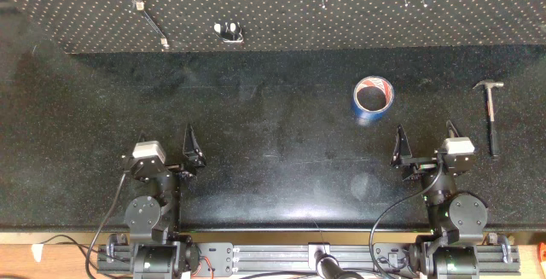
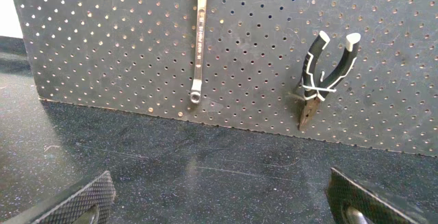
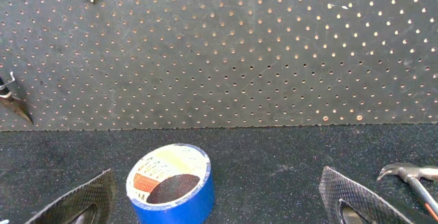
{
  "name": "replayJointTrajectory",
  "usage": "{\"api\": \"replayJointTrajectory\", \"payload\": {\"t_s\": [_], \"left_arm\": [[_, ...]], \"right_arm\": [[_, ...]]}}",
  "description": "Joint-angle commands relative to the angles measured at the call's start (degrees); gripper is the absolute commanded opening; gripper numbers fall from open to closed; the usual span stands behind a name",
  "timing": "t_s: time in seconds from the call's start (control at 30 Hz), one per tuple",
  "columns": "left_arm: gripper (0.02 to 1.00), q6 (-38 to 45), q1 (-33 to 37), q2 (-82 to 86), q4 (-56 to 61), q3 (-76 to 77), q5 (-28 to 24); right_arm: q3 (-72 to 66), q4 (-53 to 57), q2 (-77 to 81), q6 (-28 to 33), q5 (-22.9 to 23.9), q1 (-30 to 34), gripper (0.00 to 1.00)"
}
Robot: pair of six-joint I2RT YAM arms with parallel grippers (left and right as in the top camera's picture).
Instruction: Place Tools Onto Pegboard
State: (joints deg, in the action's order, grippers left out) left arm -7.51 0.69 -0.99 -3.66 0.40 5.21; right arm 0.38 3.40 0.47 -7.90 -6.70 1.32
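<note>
My right claw sits wide open and empty, with the blue roll of tape just ahead. If I pinch its round wall off-centre, I reckon it squirts out sideways.

The wrench and pliers hang on the pegboard, ahead of the left tool. The blue tape roll lies flat ahead of the right tool. The hammer lies to that tool's right.
</note>
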Motion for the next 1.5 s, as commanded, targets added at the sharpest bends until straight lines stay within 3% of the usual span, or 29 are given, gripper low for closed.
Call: {"api": "replayJointTrajectory", "payload": {"t_s": [0.03, 0.37, 0.47, 0.57, 0.67, 0.87, 1.1, 1.5], "left_arm": [[0.996, 0.74, -0.39, 0.79, -0.52, -0.09, -0.98], [0.996, 0.74, -0.39, 0.79, -0.52, -0.09, -0.96], [0.996, 0.74, -0.37, 0.79, -0.52, -0.09, -0.98], [0.996, 0.74, -0.39, 0.79, -0.52, -0.09, -0.98], [0.998, 0.74, -0.37, 0.79, -0.52, -0.09, -0.98], [0.996, 0.74, -0.37, 0.79, -0.52, -0.09, -0.98], [0.998, 0.74, -0.37, 0.79, -0.52, -0.09, -0.98], [0.996, 0.74, -0.39, 0.79, -0.52, -0.09, -0.98]], "right_arm": [[-0.15, 0.26, -0.37, -0.63, 0.07, -0.39, 0.976], [-0.15, 0.22, -0.35, -0.7, 0.02, -0.39, 0.976], [2.36, -1.68, 2.64, -4.15, -0.83, -0.39, 0.976], [10.73, -2.08, 15.78, -4.13, -4.0, -0.39, 0.976], [21.16, -1.29, 31.32, -4.11, -10.93, -0.39, 0.976], [39.01, 7.02, 57.88, -4.09, -15.89, -0.42, 0.976], [55.23, 17.49, 78.88, -0.35, -15.82, -4.5, 0.976], [62.03, 28.5, 92.08, 0.24, -12.61, -9.68, 0.974]]}}
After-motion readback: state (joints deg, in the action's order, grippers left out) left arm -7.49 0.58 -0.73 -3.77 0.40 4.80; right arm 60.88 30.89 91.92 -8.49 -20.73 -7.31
